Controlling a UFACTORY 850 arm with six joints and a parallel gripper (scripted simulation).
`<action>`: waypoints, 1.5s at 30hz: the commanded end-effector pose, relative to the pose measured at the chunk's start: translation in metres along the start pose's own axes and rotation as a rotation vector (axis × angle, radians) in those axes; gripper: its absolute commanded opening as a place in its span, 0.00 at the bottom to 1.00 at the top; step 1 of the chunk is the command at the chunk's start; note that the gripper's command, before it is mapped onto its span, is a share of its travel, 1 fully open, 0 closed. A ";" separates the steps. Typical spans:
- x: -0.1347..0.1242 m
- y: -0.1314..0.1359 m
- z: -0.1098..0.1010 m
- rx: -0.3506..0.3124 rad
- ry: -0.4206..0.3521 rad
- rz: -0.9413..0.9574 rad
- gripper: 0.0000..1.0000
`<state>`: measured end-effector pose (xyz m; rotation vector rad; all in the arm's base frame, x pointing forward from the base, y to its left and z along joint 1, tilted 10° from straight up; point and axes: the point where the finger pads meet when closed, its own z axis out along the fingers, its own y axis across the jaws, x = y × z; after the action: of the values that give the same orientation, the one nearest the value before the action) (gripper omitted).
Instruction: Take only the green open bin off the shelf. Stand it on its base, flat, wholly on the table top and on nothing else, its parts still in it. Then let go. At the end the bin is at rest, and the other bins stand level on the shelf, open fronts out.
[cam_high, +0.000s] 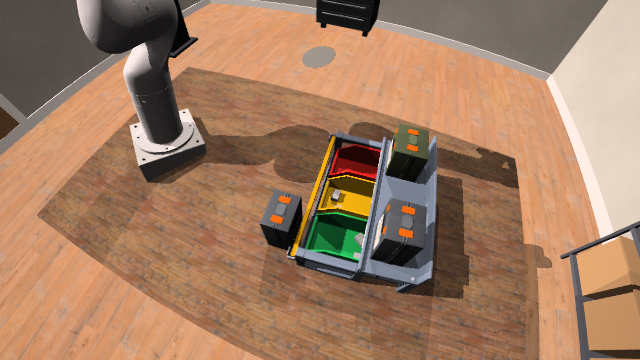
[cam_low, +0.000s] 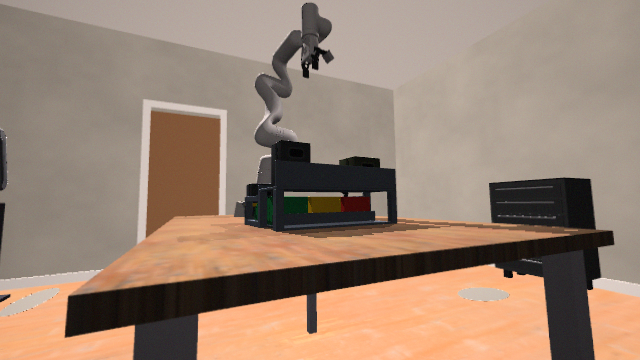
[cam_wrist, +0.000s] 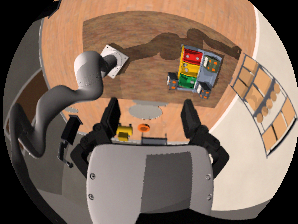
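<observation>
Fingers of the black two-fingered tool (cam_low: 311, 70) (cam_wrist: 150, 116) are standing wide apart with nothing between them, high in the upper middle of the exterior frame. Right of centre in the top view, the green open-fronted bin (cam_high: 332, 236) (cam_low: 296, 204) (cam_wrist: 187, 81) is sitting in the blue-grey metal shelf (cam_high: 395, 274) (cam_low: 335, 176) (cam_wrist: 216, 74), beside the yellow open bin (cam_high: 357, 192) (cam_low: 324, 204) (cam_wrist: 189, 69), small pale parts (cam_high: 359, 240) lying inside it.

Wooden table (cam_high: 225, 260) (cam_low: 200, 260) (cam_wrist: 140, 85) under shelf (cam_high: 400, 189) (cam_low: 335, 176) (cam_wrist: 209, 78) and dark case (cam_high: 281, 219) (cam_wrist: 172, 81).
</observation>
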<state>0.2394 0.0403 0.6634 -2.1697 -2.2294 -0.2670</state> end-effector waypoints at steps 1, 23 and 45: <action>0.000 0.000 -0.001 -0.002 0.001 -0.001 1.00; -0.051 0.031 -0.001 -0.002 0.000 -0.001 1.00; -0.128 0.077 -0.001 -0.002 0.000 -0.001 1.00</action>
<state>0.3109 -0.0729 0.6555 -2.1716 -2.2300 -0.2659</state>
